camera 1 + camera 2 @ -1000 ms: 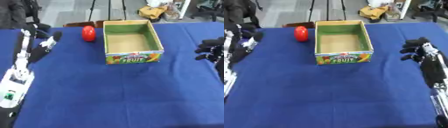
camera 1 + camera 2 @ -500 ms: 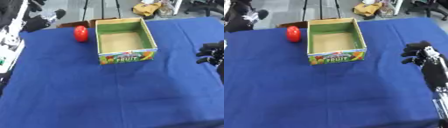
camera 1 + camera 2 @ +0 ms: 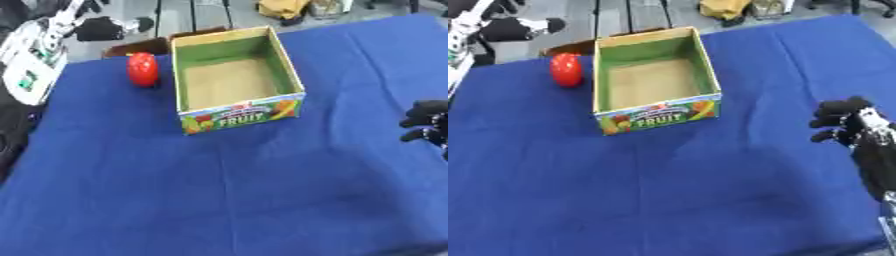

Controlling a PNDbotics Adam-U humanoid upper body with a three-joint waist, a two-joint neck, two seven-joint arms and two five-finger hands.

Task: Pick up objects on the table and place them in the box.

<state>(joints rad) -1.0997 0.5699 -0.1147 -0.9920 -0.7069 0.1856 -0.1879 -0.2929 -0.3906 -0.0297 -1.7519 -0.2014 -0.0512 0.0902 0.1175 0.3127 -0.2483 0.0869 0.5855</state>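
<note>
One open cardboard box with green inner walls and a fruit-printed front panel sits toward the far middle of the blue cloth-covered surface; we see nothing inside it but its bare brown floor. Just beside the box, on its left and apart from its wall, a rounded red object rests on the cloth near the surface's far edge.

We find the right hand, black with some silver, at the right side of the surface, well apart from the box. Its fingers are open and hold nothing; they do not touch the cloth.

The left hand shows at the upper left, past the far edge of the surface, beyond the white forearm casing. We cannot tell how its fingers are set. It touches neither the red object nor the box.
</note>
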